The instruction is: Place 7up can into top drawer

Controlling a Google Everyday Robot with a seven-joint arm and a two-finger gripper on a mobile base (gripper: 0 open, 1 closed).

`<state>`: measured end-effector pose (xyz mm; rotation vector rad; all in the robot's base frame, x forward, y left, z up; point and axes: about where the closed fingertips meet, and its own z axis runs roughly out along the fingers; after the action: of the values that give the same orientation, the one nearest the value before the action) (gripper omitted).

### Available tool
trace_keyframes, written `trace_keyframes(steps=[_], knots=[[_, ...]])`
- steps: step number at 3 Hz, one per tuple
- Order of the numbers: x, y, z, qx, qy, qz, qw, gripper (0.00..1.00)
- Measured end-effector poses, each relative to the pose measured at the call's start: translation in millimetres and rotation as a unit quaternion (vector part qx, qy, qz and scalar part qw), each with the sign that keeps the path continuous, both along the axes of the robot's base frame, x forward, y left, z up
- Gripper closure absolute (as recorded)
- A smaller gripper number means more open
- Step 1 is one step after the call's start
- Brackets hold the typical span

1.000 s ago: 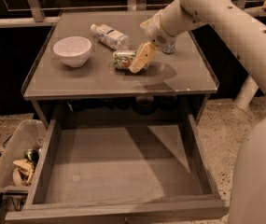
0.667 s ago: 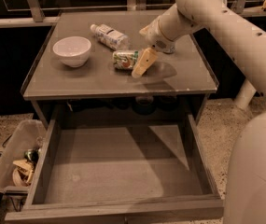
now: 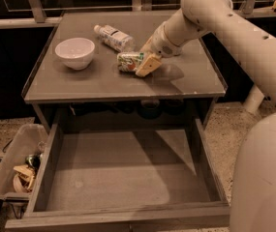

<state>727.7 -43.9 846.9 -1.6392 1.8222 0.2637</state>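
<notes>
Scene: a grey table (image 3: pixel 79 87) seen from the front and above, with one cream-coloured robot arm (image 3: pixel 234 30) reaching in from the right.
7up can (image 3: pixel 129 61): lies on its side on the tabletop, a little right of centre, near the middle between back and front edges.
Can's long axis: runs roughly left to right, close to parallel with the table's front edge, so the can is free to roll toward front or back.
Gripper (image 3: pixel 145 63): down at tabletop level, at the can's right end and touching or nearly touching it; the can stretches away to the gripper's left.
Gripper state: cannot tell whether it has closed on the can or only sits against it; the can rests on the table, not lifted.
Top drawer (image 3: pixel 120 178): pulled open below the table's front edge, its bottom bare; it lies lower than the can and toward the viewer.
Coming move, as a judgement: secure the can's right end, lift, then carry it forward over the front edge and down.
Neighbours: a clear plastic bottle (image 3: pixel 112 36) lies just behind the can; a white bowl (image 3: pixel 75 52) stands well to the left.
</notes>
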Motion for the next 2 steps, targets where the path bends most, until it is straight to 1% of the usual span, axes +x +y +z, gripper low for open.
trace_keyframes(steps=[1, 2], knots=[[0.0, 0.0, 0.0, 0.000, 0.000, 0.000, 1.0000, 0.64], [2.9, 0.5, 9.0, -0.007, -0.002, 0.003, 1.0000, 0.88]])
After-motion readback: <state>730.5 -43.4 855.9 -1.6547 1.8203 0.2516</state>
